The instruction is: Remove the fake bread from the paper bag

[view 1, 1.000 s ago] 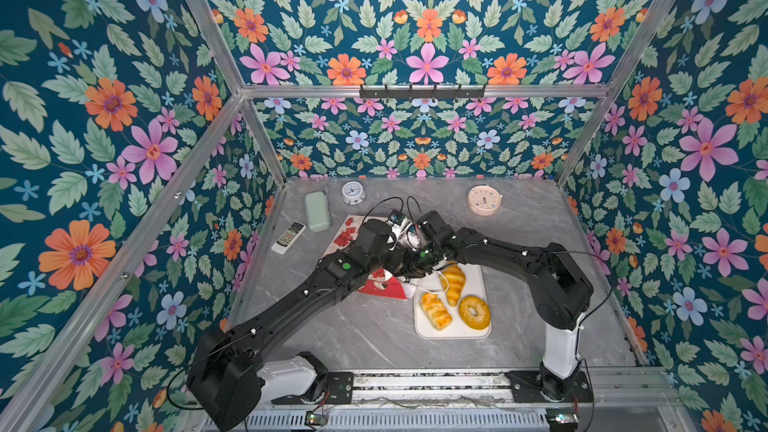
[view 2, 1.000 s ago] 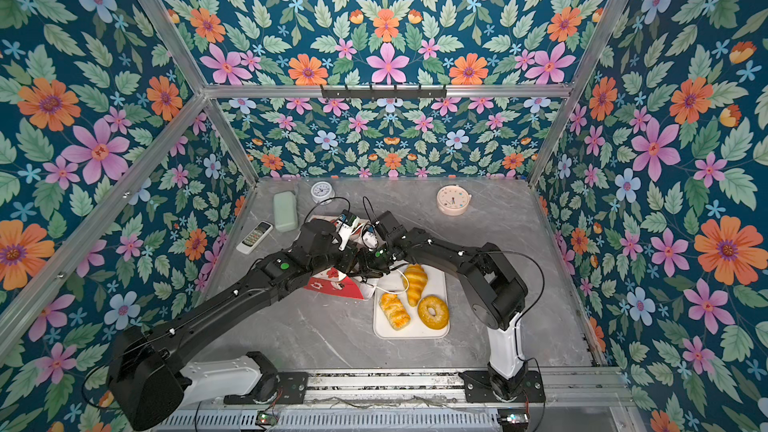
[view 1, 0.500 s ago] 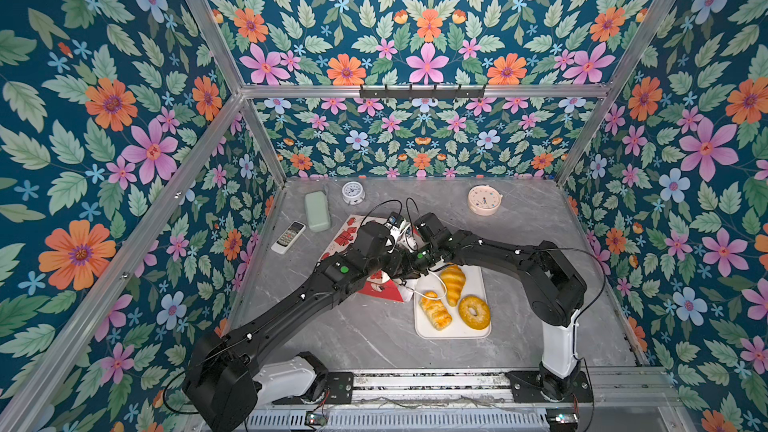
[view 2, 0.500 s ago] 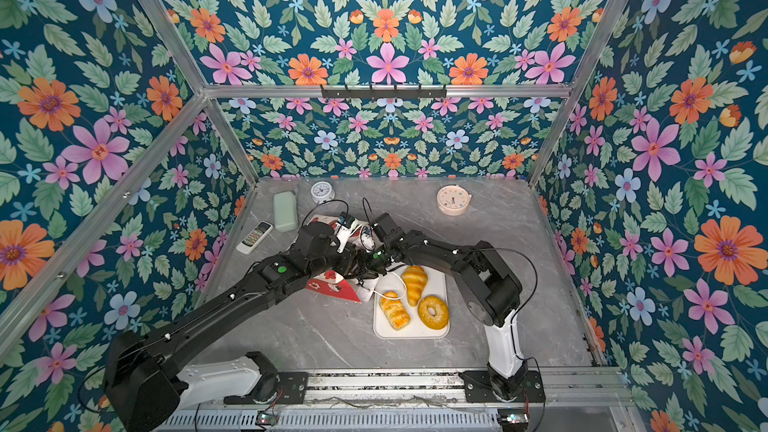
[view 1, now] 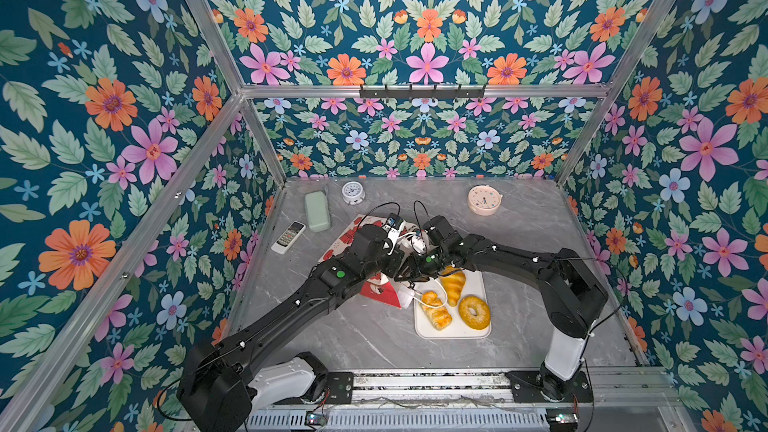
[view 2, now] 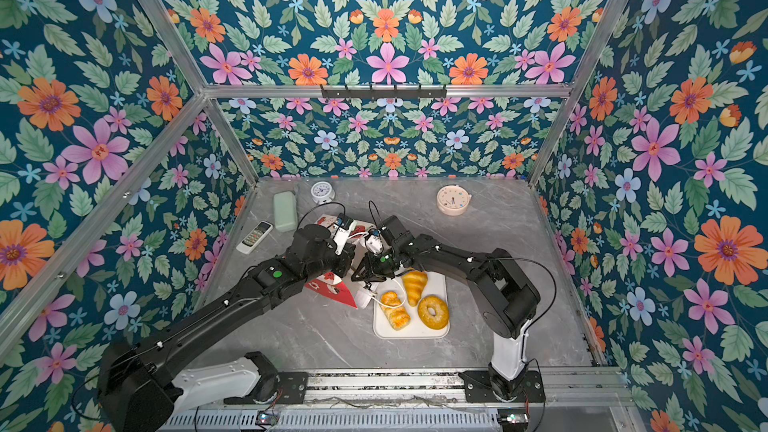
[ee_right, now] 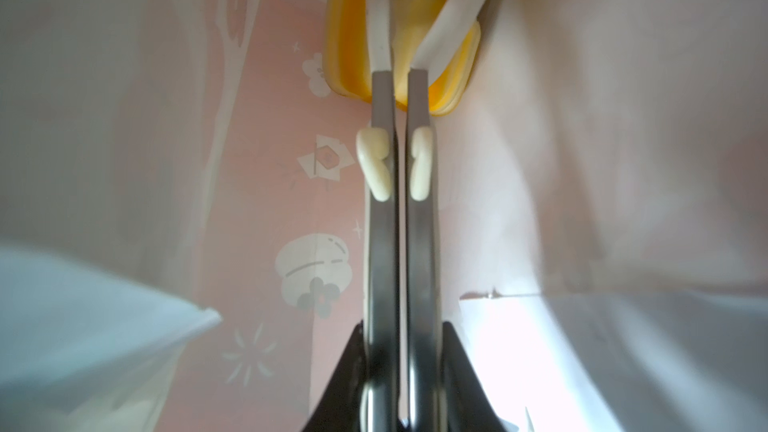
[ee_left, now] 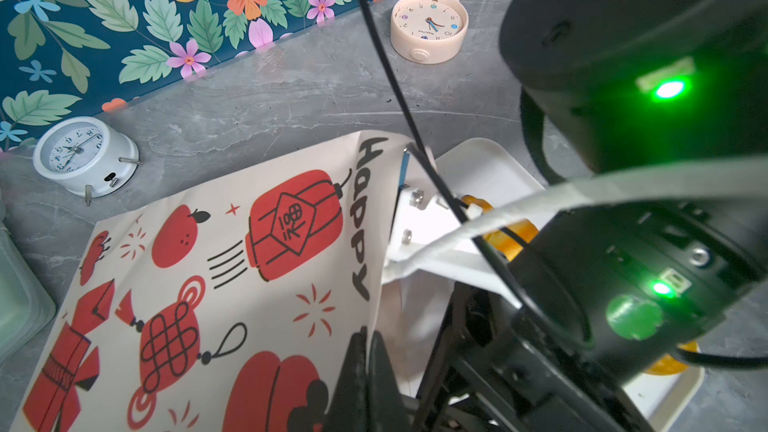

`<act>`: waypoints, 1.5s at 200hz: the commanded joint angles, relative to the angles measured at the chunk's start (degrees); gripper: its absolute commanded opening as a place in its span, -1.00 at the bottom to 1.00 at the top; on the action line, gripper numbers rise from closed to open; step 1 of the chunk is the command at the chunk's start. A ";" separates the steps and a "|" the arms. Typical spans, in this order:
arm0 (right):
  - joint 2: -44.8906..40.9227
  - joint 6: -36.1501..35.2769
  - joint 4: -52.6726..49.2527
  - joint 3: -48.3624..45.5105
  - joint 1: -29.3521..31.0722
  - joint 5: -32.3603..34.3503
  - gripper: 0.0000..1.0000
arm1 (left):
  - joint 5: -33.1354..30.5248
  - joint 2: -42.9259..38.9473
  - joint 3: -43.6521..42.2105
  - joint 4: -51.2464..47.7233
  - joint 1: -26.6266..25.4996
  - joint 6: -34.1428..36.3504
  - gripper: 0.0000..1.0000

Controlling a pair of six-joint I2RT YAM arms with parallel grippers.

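The paper bag (view 1: pixel 376 289) (ee_left: pixel 232 268), white with red prints, lies on its side on the table, mostly under both arms. My left gripper (ee_left: pixel 365 338) (view 1: pixel 395 270) is shut on the bag's mouth edge. My right gripper (ee_right: pixel 401 338) (view 1: pixel 413 272) is shut on metal tongs (ee_right: pixel 382 243) that reach into the bag. The tongs' white tips (ee_right: pixel 378 35) pinch a yellow fluted fake bread (ee_right: pixel 449 85) deep inside. A croissant (view 1: pixel 453 288), a braided roll (view 1: pixel 435 310) and a ring bagel (view 1: pixel 473 312) lie on a white tray (view 1: pixel 453 332).
At the back stand a white alarm clock (view 1: pixel 353 192) and a pink clock (view 1: pixel 484 200). A green case (view 1: pixel 317 211) and a remote (view 1: pixel 288 237) lie at the back left. A white cord handle (view 1: pixel 441 295) drapes over the tray's far-left corner. Flowered walls enclose the table.
The right arm has eased slightly to the right with the tongs inside the bag. The left arm stays on the bag's edge.
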 commanded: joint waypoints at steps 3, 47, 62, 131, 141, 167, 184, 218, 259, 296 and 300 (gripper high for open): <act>-1.50 0.05 2.22 -1.17 -0.27 1.62 -1.00 | 0.05 0.28 0.26 -0.49 0.00 -0.31 -1.00; -4.16 -0.25 2.13 -3.35 -0.82 2.00 -1.00 | -0.17 0.65 0.96 -0.91 -0.07 0.03 -1.00; -4.24 -0.37 2.15 -3.57 -0.98 1.95 -1.00 | -0.25 0.76 1.23 -1.31 -0.07 0.13 -1.00; -8.96 -1.35 2.39 -6.94 -0.98 1.95 -1.00 | -1.12 0.14 1.60 -2.40 -0.01 0.13 -1.00; -10.05 -1.35 2.71 -7.34 -0.98 2.28 -1.00 | -1.35 0.11 1.60 -2.51 0.01 0.13 -1.00; -10.60 -0.38 5.30 -7.24 -1.01 2.15 -1.00 | -0.95 -0.07 1.84 -2.50 -0.02 0.13 -1.00; -7.26 1.06 9.28 -6.57 -0.98 1.27 -1.00 | -0.05 -0.22 1.95 -2.09 -0.02 0.11 -1.00; -0.97 4.03 15.59 -3.78 -0.93 -2.16 -1.00 | 0.60 -0.57 2.39 -1.72 -0.02 0.13 -1.00; -1.54 3.22 13.46 -3.78 -1.01 -0.32 -1.00 | 1.08 -1.39 4.09 -4.44 0.01 1.33 -1.00; -5.88 5.46 16.04 -8.60 -0.90 -0.13 -1.00 | 2.91 1.87 7.57 -12.26 0.00 1.56 -1.00; -6.34 5.13 15.60 -9.18 -0.90 0.08 -1.00 | 2.82 2.26 7.66 -12.94 -0.02 1.76 -1.00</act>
